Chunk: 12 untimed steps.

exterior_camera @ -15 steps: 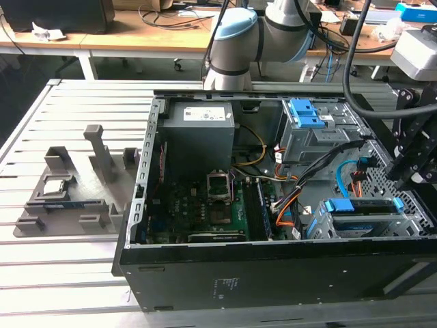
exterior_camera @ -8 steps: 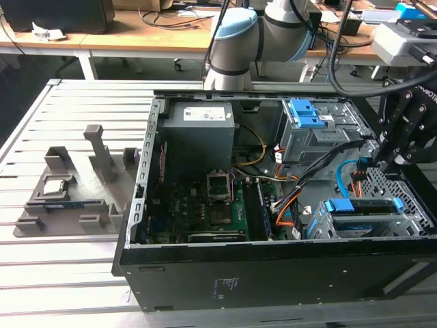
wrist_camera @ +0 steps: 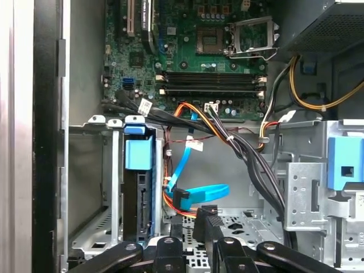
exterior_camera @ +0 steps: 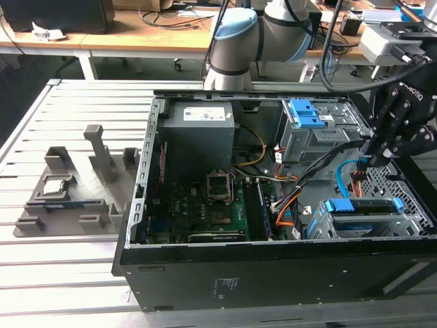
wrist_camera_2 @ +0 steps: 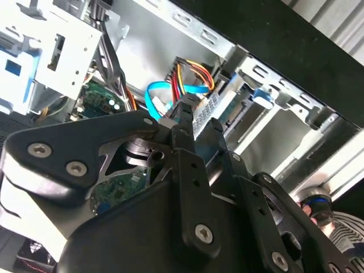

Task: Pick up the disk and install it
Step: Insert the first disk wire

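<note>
Already the disk (exterior_camera: 362,217) is sitting in the lower drive cage (exterior_camera: 410,222) of the open computer case (exterior_camera: 273,273), toward the exterior view's right, its blue side rail (exterior_camera: 339,206) facing into the case; in the first wrist view the disk (wrist_camera: 138,202) is standing on edge in that cage (wrist_camera: 94,187) with the blue rail end (wrist_camera: 139,152) sticking up; the gripper (exterior_camera: 365,162) is hovering inside the case, just above and beside the cage, near a blue data cable (exterior_camera: 341,174); in the first wrist view its fingertips (wrist_camera: 206,219) are part open, near a black cable connector (wrist_camera: 207,211) beside the blue cable (wrist_camera: 199,193), not closed on it; the motherboard (exterior_camera: 205,212) and the grey power supply (exterior_camera: 201,133) are lying well apart from it
</note>
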### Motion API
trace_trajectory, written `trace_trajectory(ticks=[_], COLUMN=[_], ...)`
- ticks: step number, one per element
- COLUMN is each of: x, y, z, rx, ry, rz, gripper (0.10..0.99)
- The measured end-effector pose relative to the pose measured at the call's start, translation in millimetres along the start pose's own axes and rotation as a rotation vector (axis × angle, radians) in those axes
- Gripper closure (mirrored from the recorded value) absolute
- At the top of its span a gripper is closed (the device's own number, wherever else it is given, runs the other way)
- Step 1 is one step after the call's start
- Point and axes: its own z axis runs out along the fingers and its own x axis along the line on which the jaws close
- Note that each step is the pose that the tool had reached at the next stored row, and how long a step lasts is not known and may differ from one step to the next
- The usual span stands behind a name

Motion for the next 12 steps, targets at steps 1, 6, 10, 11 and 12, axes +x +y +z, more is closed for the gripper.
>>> trace_trajectory(ticks=[1, 6, 10, 11, 12], x=[-3.3, -11.9, -13.2, -13.2, -13.2], y=[-0.4, -2.0, -2.1, -2.1, -2.1], z=[1.3, 9.7, 13.0, 13.4, 14.1], rx=[0.0, -0.002, -0.002, -0.002, -0.002], ry=[0.0006, 0.0016, 0.0113, 0.0154, 0.0212], rz=[0.0, 0.0, 0.0, 0.0, 0.0], gripper=[0.784, 0.784, 0.784, 0.784, 0.784])
